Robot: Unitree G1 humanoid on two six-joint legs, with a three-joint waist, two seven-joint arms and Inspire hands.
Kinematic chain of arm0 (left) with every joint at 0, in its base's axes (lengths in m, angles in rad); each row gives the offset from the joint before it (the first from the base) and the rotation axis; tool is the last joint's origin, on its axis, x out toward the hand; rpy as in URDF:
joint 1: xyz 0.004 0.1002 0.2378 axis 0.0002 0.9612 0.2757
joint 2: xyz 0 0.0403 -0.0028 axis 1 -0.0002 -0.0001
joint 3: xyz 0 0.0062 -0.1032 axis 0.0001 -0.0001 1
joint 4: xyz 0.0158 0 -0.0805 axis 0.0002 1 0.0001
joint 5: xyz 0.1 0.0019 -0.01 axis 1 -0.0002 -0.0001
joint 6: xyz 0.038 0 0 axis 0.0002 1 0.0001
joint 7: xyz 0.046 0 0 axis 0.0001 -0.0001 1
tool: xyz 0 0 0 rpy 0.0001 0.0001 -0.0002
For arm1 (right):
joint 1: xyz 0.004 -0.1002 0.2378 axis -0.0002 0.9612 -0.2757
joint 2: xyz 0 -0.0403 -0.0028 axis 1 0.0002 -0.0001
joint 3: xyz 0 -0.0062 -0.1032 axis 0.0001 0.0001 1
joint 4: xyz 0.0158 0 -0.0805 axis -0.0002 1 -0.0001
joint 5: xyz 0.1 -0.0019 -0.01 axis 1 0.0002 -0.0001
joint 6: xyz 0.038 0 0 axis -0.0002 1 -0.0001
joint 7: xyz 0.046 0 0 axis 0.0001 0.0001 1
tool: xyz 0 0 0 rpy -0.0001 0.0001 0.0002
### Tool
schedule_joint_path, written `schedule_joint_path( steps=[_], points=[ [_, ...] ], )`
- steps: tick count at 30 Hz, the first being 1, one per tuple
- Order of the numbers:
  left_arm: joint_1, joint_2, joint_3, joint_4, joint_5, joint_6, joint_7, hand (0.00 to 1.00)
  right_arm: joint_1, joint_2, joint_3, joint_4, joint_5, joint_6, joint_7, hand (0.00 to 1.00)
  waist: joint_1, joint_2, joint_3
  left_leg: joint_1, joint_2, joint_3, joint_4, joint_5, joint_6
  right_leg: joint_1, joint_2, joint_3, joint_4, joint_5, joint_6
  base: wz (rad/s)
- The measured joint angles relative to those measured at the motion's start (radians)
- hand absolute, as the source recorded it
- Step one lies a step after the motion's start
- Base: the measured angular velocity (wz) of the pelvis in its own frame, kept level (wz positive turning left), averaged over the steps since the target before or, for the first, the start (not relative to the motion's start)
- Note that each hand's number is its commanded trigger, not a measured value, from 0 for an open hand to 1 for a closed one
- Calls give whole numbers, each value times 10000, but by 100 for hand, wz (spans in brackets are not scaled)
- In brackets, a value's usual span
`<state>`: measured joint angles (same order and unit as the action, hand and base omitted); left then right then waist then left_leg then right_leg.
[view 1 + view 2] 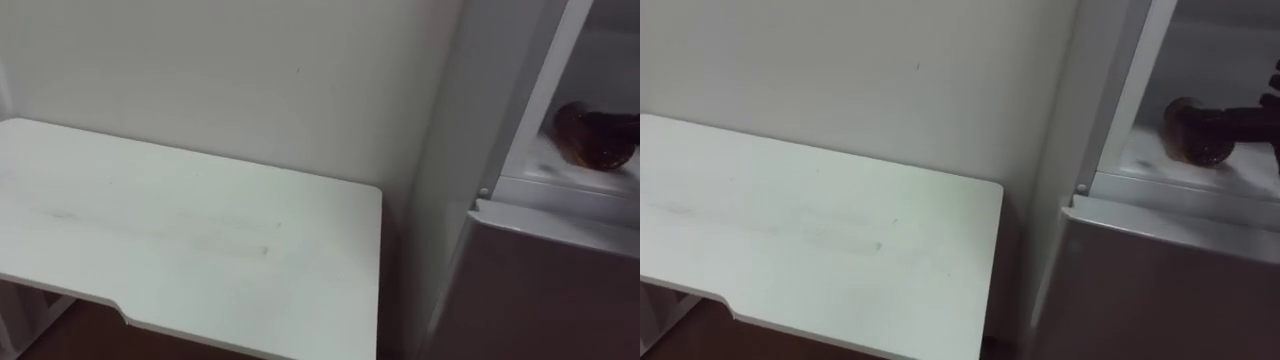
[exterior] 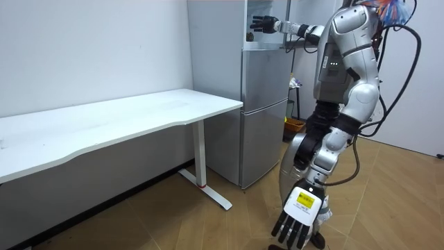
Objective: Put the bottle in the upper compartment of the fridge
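Observation:
An amber-brown bottle [image 1: 592,138] [image 1: 1196,132] lies on the white shelf inside the upper fridge compartment [image 1: 560,185] [image 1: 1160,170], whose door stands open. My right hand [image 2: 263,24] reaches into that compartment at head height with its dark fingers [image 1: 1252,117] stretched out straight by the bottle. Whether they touch it I cannot tell. My left hand [image 2: 298,221] hangs low at my side with its fingers straight and nothing in it. I stand right in front of the silver fridge [image 2: 267,111].
A white desk [image 1: 190,230] [image 2: 104,121] stands against the wall left of the fridge, with a narrow gap between them. The lower fridge door [image 1: 1170,290] is closed. Wooden floor lies behind me.

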<state>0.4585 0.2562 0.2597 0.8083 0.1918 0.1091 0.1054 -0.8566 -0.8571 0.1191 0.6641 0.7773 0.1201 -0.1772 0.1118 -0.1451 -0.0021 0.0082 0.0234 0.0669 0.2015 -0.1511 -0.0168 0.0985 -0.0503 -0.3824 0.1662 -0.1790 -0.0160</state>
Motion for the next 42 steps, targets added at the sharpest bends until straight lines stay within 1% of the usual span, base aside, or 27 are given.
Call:
schedule_joint_path(
  steps=[2, 3, 4, 5, 7, 8, 9, 11, 14, 17, 19, 20, 21, 22, 23, 25, 26, 27, 28, 30, 32, 34, 37, 38, 40, 42],
  points=[
    [-37, 0, 1, -33, 12, -5, -7, 0, 116, 3, -300, -523, 4, -30, -154, 0, 30, 7, 2, -27, -1, -1, 20, 1, 1, -29, 4, 76, 5, -3, -1, 0],
    [-46, 0, 6, -35, 12, -11, -7, 0, 147, 5, -367, -797, 6, -192, -272, 0, 31, 66, 25, -11, 1, 21, 25, 0, 2, -35, 19, 143, 3, -3, -1, -4],
    [-47, -5, 6, -35, 12, -12, -7, 0, 167, 6, -402, -964, 6, -257, -315, 0, 33, 75, 22, 4, 5, 45, 22, -1, 3, -35, 21, 169, 5, -3, -1, -9],
    [-59, -25, 6, -34, 7, -15, -7, 0, 183, 10, -485, -1255, 14, -401, -353, 0, 39, 103, 17, 33, 14, 98, 11, -4, 8, -33, 27, 221, 13, -2, -3, -11],
    [-94, -42, 5, -35, -7, -67, -5, 0, 369, 27, -681, -1784, 13, -648, -519, 0, 29, 176, -19, 39, 18, 136, -1, -10, 14, -38, 28, 242, 15, 1, -3, -6],
    [-106, -50, 0, -35, -21, -89, 7, 0, 584, 29, -702, -2191, 26, -804, -636, 0, 18, 215, -54, 66, 14, 142, -34, -10, 14, -26, 26, 253, 11, 0, -3, -3],
    [-141, -83, -11, -34, -21, -90, 16, 0, 740, 28, -702, -2536, 36, -878, -653, 0, 7, 236, -65, 133, 14, 162, -58, -10, 14, 14, 25, 273, 9, 0, -2, -4],
    [-245, -125, -57, -33, -30, -95, 42, 0, 1007, 30, -703, -2872, 32, -991, -670, 0, -19, 277, -67, 196, 15, 171, -84, -10, 14, 61, 24, 284, 6, -3, 3, -4],
    [-321, -151, -74, -32, -14, -223, 148, 0, 1329, 30, -729, -3297, 39, -991, -821, 0, -58, 277, -79, 220, 30, 222, -124, -2, 6, 38, 23, 350, 13, -6, 5, -6],
    [-311, -154, -78, -22, 6, -239, 230, 0, 1558, 64, -839, -4026, 22, -991, -1193, 0, -65, 292, -71, 333, 52, 385, -210, -4, 4, 39, 50, 498, 14, -5, 3, -14],
    [-298, -154, -89, 39, 4, -240, 286, 0, 1705, 304, -1054, -4664, -174, -1008, -1423, 0, -73, 314, -55, 397, 54, 459, -282, -4, 5, 52, 52, 541, 14, -5, 3, -12],
    [-335, -165, -105, 141, 1, -240, 404, 0, 1751, 543, -1114, -4974, -469, -1112, -1561, 0, -173, 341, -34, 403, 52, 460, -287, -5, 5, 55, 48, 529, 17, -4, 4, 0],
    [-373, -166, -105, 165, 2, -248, 427, 0, 1917, 686, -1182, -5269, -794, -1182, -1697, 0, -245, 358, -19, 393, 53, 460, -288, -5, 6, 39, 49, 529, 19, -4, 4, 0],
    [-384, -168, -105, 166, 2, -264, 431, 0, 2026, 757, -1252, -5402, -940, -1209, -1723, 0, -246, 353, -21, 392, 53, 460, -292, -6, 6, 35, 48, 530, 21, -4, 5, 0],
    [-418, -184, -106, 162, 1, -270, 433, 0, 2280, 859, -1437, -5675, -1217, -1222, -1772, 0, -247, 370, -11, 391, 54, 466, -292, -13, 8, 26, 46, 537, 18, -3, 6, 0],
    [-465, -208, -141, 159, -25, -267, 444, 0, 2764, 1088, -1691, -6079, -1414, -1381, -1923, 0, -268, 402, 10, 392, 57, 467, -259, -34, 12, 41, 42, 541, 13, -1, 8, 0],
    [-465, -205, -319, 161, -30, -270, 540, 0, 3203, 1247, -1814, -6402, -1518, -1461, -2002, 0, -273, 444, 14, 393, 59, 474, -234, -49, 16, 49, 36, 555, 24, -1, 9, -3],
    [-470, -241, -509, 187, -28, -280, 641, 0, 3580, 1484, -1829, -6778, -1611, -1520, -2074, 0, -277, 507, 29, 404, 64, 517, -238, -51, 19, 48, 36, 583, 38, -1, 10, -6],
    [-477, -265, -580, 212, -28, -289, 663, 0, 3736, 1629, -1827, -6957, -1610, -1545, -2087, 0, -283, 516, 24, 409, 72, 551, -239, -52, 19, 41, 39, 614, 48, -1, 9, -14],
    [-665, -355, -826, 472, -23, -425, 709, 0, 4206, 2086, -1827, -7483, -1579, -1548, -1992, 0, -300, 676, 28, 415, 110, 701, -241, -53, 19, 5, 28, 788, 67, 26, -3, -19],
    [-719, -386, -890, 603, -22, -534, 736, 0, 4336, 2287, -1827, -7640, -1568, -1548, -1906, 0, -337, 764, 9, 426, 122, 738, -255, -51, 17, -72, 20, 819, 72, 29, -8, -11],
    [-738, -388, -906, 643, -12, -570, 764, 0, 4335, 2325, -1830, -7701, -1559, -1554, -1904, 0, -406, 786, -7, 452, 153, 810, -295, -43, 3, -93, 38, 856, 64, 31, -12, -9],
    [-747, -435, -1008, 688, -5, -610, 786, 0, 4341, 2361, -1833, -7945, -1536, -1715, -1878, 0, -481, 791, -2, 555, 183, 953, -362, -49, -20, -87, 76, 1038, 59, 31, -16, -13],
    [-773, -446, -1027, 776, -2, -677, 789, 0, 4365, 2424, -1833, -8071, -1542, -1848, -1793, 0, -520, 784, 2, 575, 190, 990, -362, -58, -29, -79, 84, 1070, 57, 32, -17, -10],
    [-852, -444, -1052, 860, -6, -748, 823, 0, 4510, 2633, -1949, -8475, -1454, -1974, -1688, 0, -590, 769, 8, 577, 201, 1012, -362, -83, -38, -94, 155, 1105, 45, 32, -17, -9],
    [-1078, -454, -1227, 1027, 2, -809, 832, 0, 4858, 2986, -2019, -9219, -1461, -2260, -1516, 0, -553, 828, 39, 615, 252, 1208, -349, -147, -46, -128, 179, 1333, 41, 42, -31, -22]
  ],
)
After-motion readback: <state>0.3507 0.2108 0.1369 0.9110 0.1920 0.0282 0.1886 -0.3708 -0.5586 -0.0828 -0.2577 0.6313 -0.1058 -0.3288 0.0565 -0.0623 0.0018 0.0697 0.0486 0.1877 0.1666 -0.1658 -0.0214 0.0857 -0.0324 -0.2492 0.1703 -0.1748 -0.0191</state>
